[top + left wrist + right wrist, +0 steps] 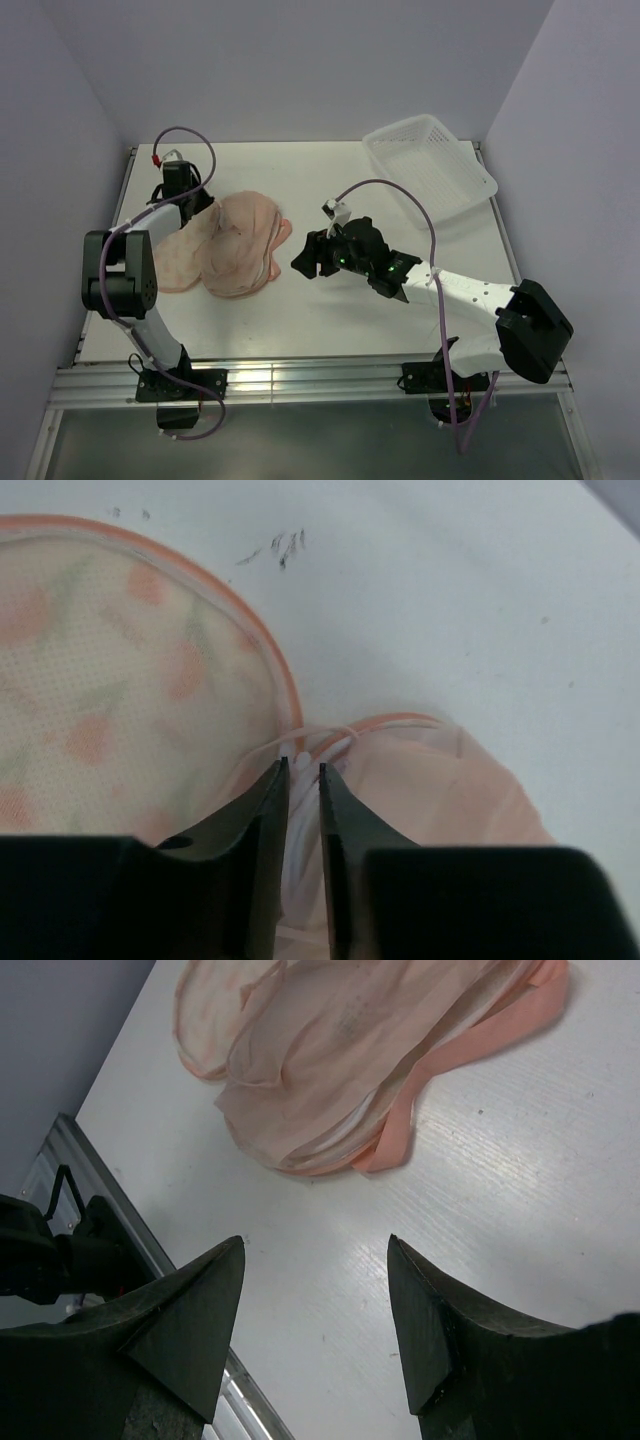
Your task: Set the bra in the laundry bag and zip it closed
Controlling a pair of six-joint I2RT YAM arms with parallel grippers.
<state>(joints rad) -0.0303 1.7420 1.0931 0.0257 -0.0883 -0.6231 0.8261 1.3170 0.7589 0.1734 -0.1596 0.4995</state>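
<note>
Left of centre, the bra (245, 245) lies heaped on the laundry bag (172, 262), seemingly not yet inside. Tucking and zipping remain. The left gripper (303, 765) is nearly together, grip unclear. The right gripper (316, 1242) gapes empty.

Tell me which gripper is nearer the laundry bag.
Left. The left gripper sits at the laundry bag's pink rim, where the bra overlaps it. The right gripper hovers over the table, to the right of the bra.
</note>
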